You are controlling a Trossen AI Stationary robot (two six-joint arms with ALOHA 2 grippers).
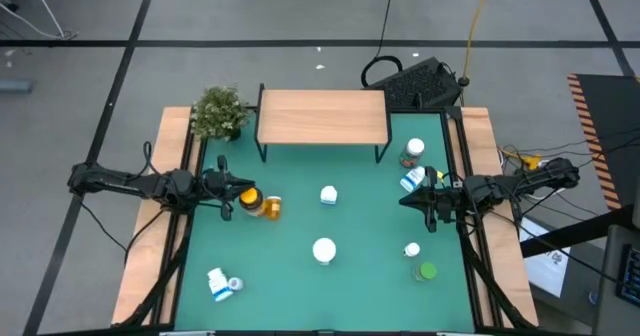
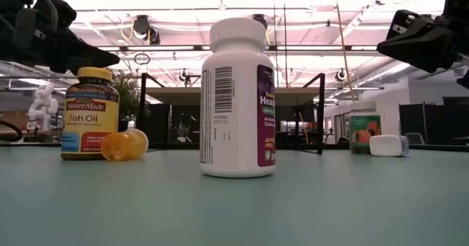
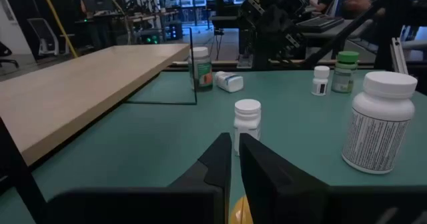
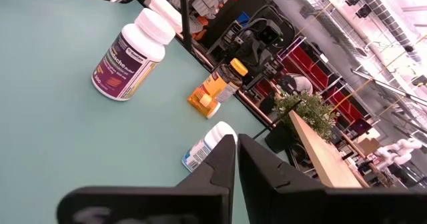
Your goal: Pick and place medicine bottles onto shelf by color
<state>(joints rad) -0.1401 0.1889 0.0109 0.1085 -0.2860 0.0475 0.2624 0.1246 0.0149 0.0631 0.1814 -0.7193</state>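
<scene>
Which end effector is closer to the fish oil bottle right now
Left. The left end effector sits right beside the fish oil bottle, shut and empty. The right end effector is across the table near the far side's bottles, also shut.

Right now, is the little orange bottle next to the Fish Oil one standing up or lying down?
Lying down. In the low view the small orange bottle rests on its side on the table, beside the upright Fish Oil bottle.

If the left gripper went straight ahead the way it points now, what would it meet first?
Probably the small white bottle directly beyond the shut left gripper; in the high view it lies roughly in line, past the amber bottles. Depth is uncertain.
</scene>
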